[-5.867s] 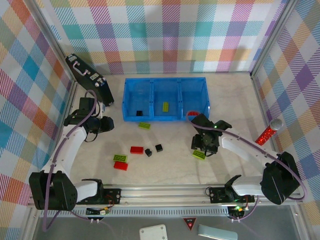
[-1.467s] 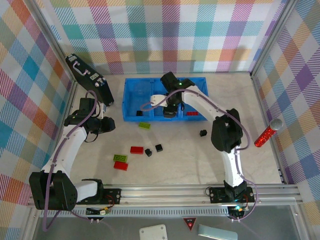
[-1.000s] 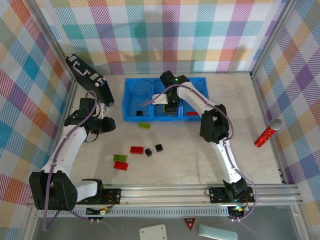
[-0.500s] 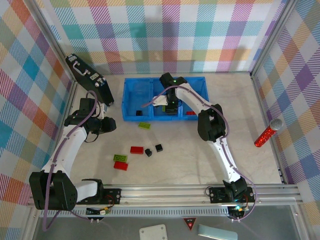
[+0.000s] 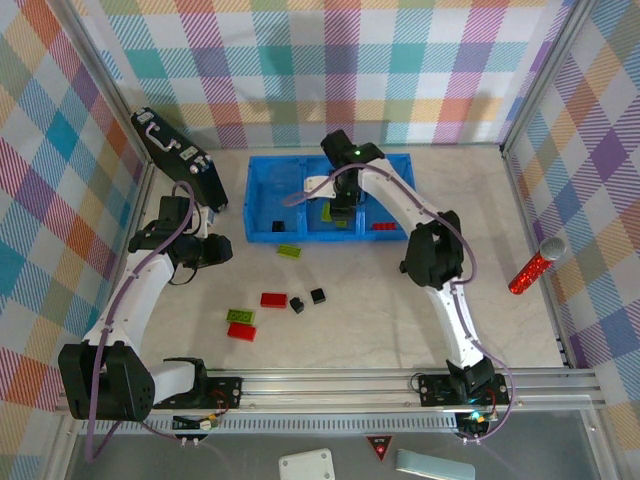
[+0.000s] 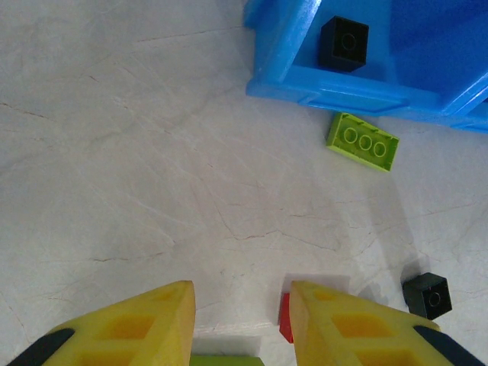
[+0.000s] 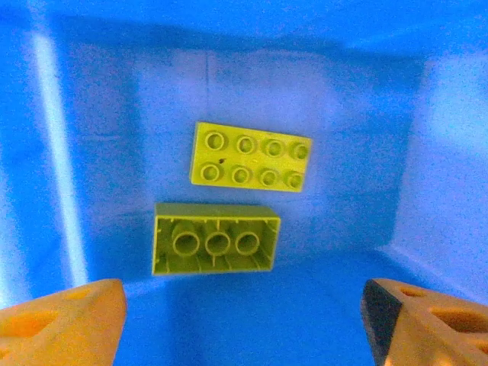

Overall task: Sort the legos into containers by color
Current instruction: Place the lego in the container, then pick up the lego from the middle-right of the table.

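Note:
The blue tray (image 5: pixel 262 200) holds the containers side by side. My right gripper (image 5: pixel 339 207) hangs open over the middle compartment (image 7: pixel 343 99). Two lime-green legos lie loose below it, one studs-up (image 7: pixel 250 157), one upside down (image 7: pixel 216 239). A black lego (image 5: pixel 278 226) sits in the left compartment, a red one (image 5: pixel 385 227) in the right. On the table lie a green lego (image 5: pixel 290 251), a red one (image 5: pixel 273 299), two black ones (image 5: pixel 297 305) (image 5: pixel 317 296), and a green (image 5: pixel 240 316) and red (image 5: pixel 241 332) pair. My left gripper (image 5: pixel 216 250) hovers open and empty left of the tray.
A black case (image 5: pixel 175 155) leans at the back left corner. A red cylinder (image 5: pixel 532 268) stands by the right wall. In the left wrist view the tray corner (image 6: pixel 305 76), the green lego (image 6: pixel 363 141) and a black lego (image 6: pixel 428 294) lie ahead of my fingers (image 6: pixel 130 332).
My right gripper has moved from the table to over the middle compartment and opened wider; the green lego lies free below it. The left arm has not moved.

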Controlling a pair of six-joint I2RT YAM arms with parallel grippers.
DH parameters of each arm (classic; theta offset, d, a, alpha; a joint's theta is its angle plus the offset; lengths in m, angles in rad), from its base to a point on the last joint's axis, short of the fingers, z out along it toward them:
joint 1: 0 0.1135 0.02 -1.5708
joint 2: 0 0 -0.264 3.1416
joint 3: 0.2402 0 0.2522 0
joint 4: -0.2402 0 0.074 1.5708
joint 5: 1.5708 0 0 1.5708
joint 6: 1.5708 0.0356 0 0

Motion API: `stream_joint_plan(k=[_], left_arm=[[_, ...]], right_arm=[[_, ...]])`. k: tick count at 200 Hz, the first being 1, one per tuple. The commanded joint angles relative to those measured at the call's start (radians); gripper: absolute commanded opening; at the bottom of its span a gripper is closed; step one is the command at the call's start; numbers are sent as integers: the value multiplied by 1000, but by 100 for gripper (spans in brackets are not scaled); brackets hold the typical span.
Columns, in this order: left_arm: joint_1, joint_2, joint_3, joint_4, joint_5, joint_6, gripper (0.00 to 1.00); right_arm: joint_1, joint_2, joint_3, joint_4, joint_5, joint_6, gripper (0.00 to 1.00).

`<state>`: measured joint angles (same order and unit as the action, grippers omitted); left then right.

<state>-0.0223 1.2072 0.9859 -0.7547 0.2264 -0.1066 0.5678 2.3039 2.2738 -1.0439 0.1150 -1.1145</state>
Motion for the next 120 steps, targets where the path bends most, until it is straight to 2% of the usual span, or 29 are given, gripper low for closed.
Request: stream_joint_plan(k=[1, 33, 120], left_arm=[[15, 0, -8, 7, 3, 12, 38], [14, -3, -8, 5, -4, 13, 38], [10, 24, -14, -3, -7, 14, 38]], right_arm=[[12, -117, -63, 11, -74, 72, 81], [28, -254, -211, 71, -124, 190, 81], [69, -615, -765, 309, -208, 597, 78]])
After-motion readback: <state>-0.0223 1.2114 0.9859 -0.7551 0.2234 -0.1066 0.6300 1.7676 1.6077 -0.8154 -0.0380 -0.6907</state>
